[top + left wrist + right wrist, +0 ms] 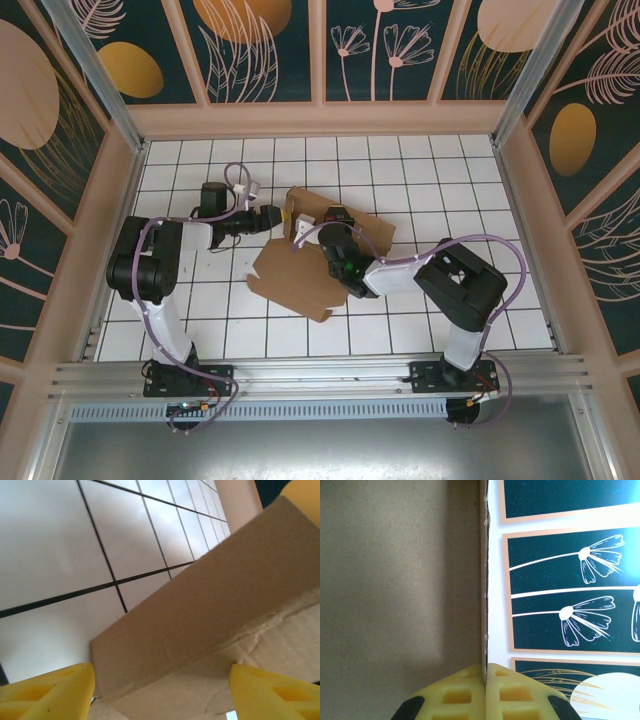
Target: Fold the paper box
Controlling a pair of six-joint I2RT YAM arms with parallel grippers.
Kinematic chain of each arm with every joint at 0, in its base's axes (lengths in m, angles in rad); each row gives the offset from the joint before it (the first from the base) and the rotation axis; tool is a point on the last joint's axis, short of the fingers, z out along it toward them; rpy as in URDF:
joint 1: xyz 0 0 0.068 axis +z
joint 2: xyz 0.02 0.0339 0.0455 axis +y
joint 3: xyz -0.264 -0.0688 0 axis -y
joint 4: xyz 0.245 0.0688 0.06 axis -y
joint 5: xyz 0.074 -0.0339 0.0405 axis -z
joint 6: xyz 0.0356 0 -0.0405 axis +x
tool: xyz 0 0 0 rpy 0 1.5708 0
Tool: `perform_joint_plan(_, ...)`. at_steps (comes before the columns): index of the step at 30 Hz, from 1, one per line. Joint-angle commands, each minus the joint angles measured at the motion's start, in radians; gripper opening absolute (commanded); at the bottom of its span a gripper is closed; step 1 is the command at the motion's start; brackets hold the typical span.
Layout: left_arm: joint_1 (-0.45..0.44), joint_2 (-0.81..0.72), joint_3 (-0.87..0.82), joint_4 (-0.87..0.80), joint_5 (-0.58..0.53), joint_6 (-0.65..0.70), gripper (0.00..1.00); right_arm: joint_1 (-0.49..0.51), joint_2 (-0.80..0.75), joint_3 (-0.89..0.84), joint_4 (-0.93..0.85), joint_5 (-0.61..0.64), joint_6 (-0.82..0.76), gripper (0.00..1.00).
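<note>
The paper box (295,275) is a brown cardboard sheet lying partly folded in the middle of the white tiled floor, with one panel raised at its far side. My left gripper (278,216) is at the box's far left corner. In the left wrist view its yellow fingers (50,692) stand wide apart, open, with a raised cardboard flap (215,600) between them. My right gripper (335,232) is at the box's far side. In the right wrist view it (485,672) is shut on the thin edge of an upright cardboard panel (395,580).
The white tiled floor (450,170) is fenced by peach-framed walls with dark floral panels (380,50) at the back and both sides. An aluminium rail (320,375) with both arm bases runs along the near edge. Bare tiles lie on all sides of the box.
</note>
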Motion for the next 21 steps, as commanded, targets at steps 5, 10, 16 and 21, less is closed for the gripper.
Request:
perform_joint_plan(5, -0.019, -0.01, 0.025, 0.065, 0.016, 0.136, 0.72, 0.003, -0.007, 0.015, 0.023, 0.005, 0.022, 0.0)
perform_joint_plan(10, -0.03, 0.022, 0.076, -0.027, -0.007, 0.176, 0.67, 0.006, -0.011, 0.014, 0.022, 0.005, 0.015, 0.0)
perform_joint_plan(16, -0.042, -0.02, 0.032, -0.017, -0.07, 0.209, 0.66, 0.013, 0.026, -0.022, 0.19, 0.018, -0.118, 0.0)
perform_joint_plan(21, -0.042, -0.055, -0.002, 0.024, -0.148, 0.208, 0.57, 0.014, 0.05, -0.041, 0.263, 0.006, -0.166, 0.0)
